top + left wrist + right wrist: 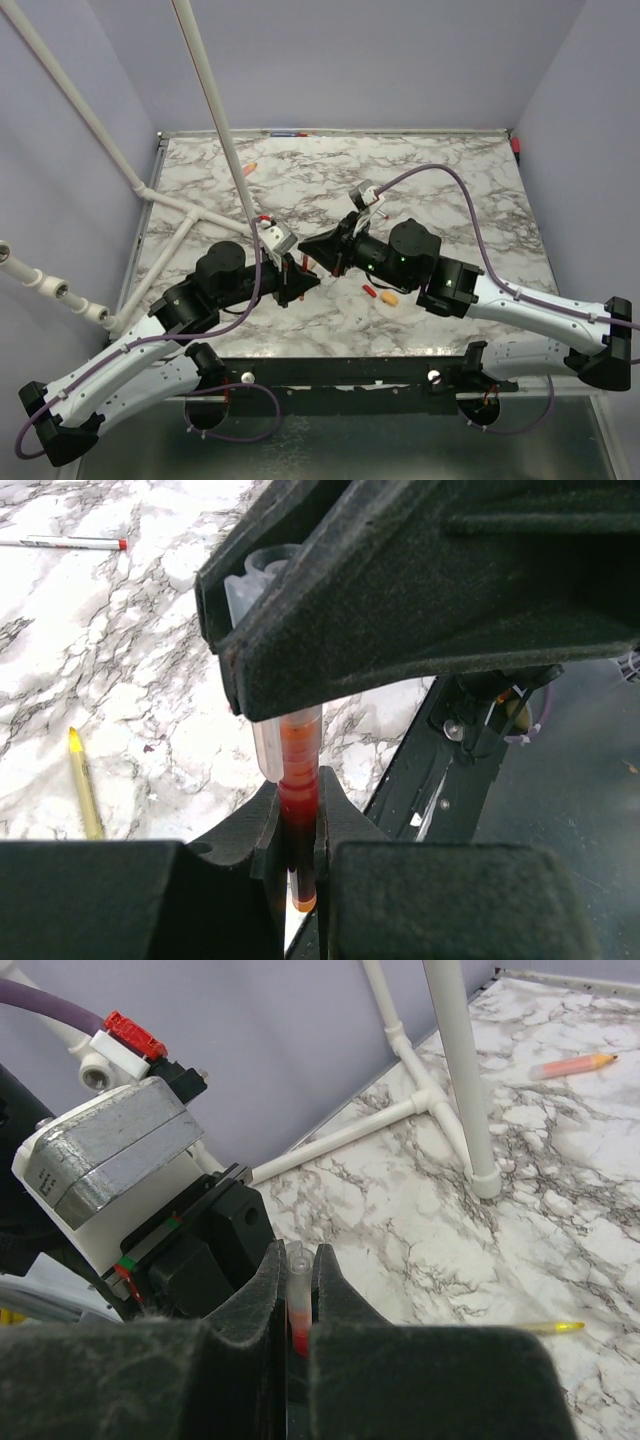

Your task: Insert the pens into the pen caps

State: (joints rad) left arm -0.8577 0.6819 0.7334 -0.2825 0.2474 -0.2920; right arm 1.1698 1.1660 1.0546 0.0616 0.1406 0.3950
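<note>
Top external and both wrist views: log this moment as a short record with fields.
left claw: shut on dark red plastic tube
right claw: shut on clear plastic tube with red core
join: the two tubes sit in line, ends together, between the claws
loose on white marble table: slim yellow pen; slim orange pen; stubby red cap; stubby orange cap
mid-table: thin white pen with red end

The table (450, 200) had a smooth, marble-patterned top with a faint sheen. The jaws were of matt black plastic, grainy and a little dusty. The pen cap (270, 752) was clear, glossy plastic, and the red pen (298, 810) was translucent. A metal block (105, 1150) looked brushed grey, and the white pipes (455, 1060) were smooth plastic.
</note>
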